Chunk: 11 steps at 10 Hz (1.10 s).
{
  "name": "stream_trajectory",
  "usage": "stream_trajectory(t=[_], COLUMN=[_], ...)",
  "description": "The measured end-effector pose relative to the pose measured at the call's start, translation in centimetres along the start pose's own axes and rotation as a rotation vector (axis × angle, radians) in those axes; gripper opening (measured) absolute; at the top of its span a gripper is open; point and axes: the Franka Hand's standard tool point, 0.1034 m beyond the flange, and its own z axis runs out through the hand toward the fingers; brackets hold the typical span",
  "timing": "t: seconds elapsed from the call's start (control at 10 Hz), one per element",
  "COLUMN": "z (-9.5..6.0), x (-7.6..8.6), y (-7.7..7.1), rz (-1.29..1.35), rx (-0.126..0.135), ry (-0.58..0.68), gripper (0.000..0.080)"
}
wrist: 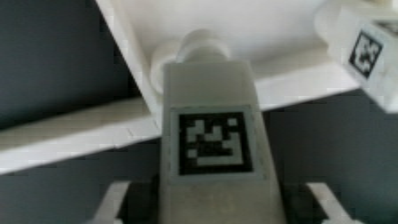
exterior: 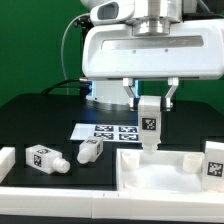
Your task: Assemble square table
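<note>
Square table top [exterior: 150,182] lay up front, just one. Four legs counted: held leg [exterior: 149,125] clamped upright in the gripper [exterior: 150,103] over its rim, two loose legs [exterior: 42,158] [exterior: 90,151] lying flat, fourth leg [exterior: 213,160] standing in the table top's corner.

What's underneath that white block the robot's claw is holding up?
The leg in the gripper hangs upright over a corner of the white table top. Its lower end hides the spot directly beneath, so contact cannot be told.
</note>
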Motion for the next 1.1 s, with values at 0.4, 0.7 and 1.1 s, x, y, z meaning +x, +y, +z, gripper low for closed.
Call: stream_trajectory(t=[0.4, 0.7, 1.1], z=[0.3, 1.2, 1.9], x=[0.6, 0.6, 0.7], y=[-0.5, 1.6, 2.6], rz=[-0.029, -0.042, -0.050], rx=[-0.009, -0.037, -0.043], ry=[0.229, 0.216, 0.132], gripper=[0.0285, 0.0285, 0.0285])
